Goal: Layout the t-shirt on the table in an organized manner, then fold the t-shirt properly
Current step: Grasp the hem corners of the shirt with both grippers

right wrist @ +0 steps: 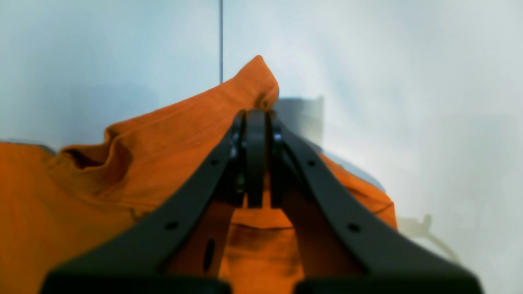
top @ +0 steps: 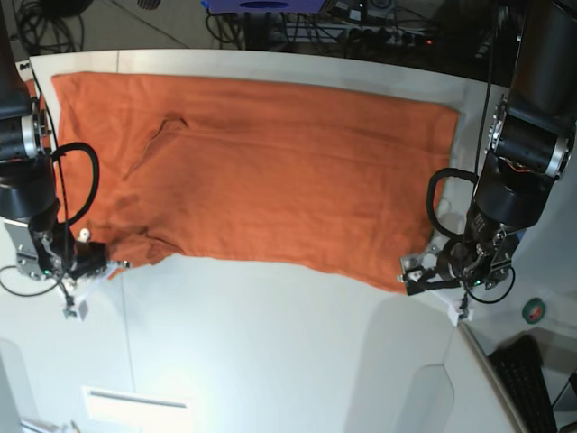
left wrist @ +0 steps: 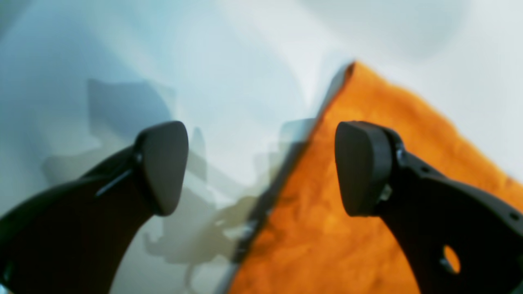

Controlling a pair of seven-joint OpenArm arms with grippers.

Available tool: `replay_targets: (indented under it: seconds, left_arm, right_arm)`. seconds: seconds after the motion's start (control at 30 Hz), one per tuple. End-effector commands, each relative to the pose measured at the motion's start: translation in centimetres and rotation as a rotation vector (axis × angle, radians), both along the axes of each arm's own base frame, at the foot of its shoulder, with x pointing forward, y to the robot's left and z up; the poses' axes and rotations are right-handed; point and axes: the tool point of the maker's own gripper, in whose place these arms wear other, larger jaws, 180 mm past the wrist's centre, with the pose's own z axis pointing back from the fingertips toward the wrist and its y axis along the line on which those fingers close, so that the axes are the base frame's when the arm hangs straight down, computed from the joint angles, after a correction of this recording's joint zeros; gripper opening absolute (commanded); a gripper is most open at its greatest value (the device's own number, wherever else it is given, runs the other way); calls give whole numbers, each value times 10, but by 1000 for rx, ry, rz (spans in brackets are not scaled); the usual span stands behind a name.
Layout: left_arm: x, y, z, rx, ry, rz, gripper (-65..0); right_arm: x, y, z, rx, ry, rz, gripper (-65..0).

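Your white table (top: 270, 352) carries the t-shirt (top: 270, 171) spread wide; left gripper (left wrist: 261, 167) gapes empty, right gripper (right wrist: 256, 122) pinches its edge.

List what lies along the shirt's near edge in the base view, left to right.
right gripper shut on the t-shirt's corner → t-shirt → left gripper, open at the shirt's other corner → green tape roll

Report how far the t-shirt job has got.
Mostly done: the t-shirt lies spread nearly flat on the table, with a few wrinkles near one sleeve. In hand: the right gripper is shut on a raised corner of fabric, while the left gripper hangs open over the opposite corner. Left: the near side is still to fold.
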Motion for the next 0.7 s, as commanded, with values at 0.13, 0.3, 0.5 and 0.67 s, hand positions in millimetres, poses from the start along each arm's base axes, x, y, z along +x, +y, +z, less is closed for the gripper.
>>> replay_targets:
  seconds: [0.13,0.3,0.5,0.67]
  left_arm:
    - [13,-4,10,-10,-71,-34,-120]
    - [11,-4,7,-11,-88,-29,-127]
    - [2,-22,-4,-43,-71,-61,-128]
    - [0,-24,-7,-53,-102,-72,-179]
  right_arm:
    - [25,-6,24,-5,-76,-3,-650]
    - [28,-5,28,-7,-90,2,-650]
    - [28,-5,28,-7,-90,2,-650]
    - [28,-6,28,-8,-90,1,-650]
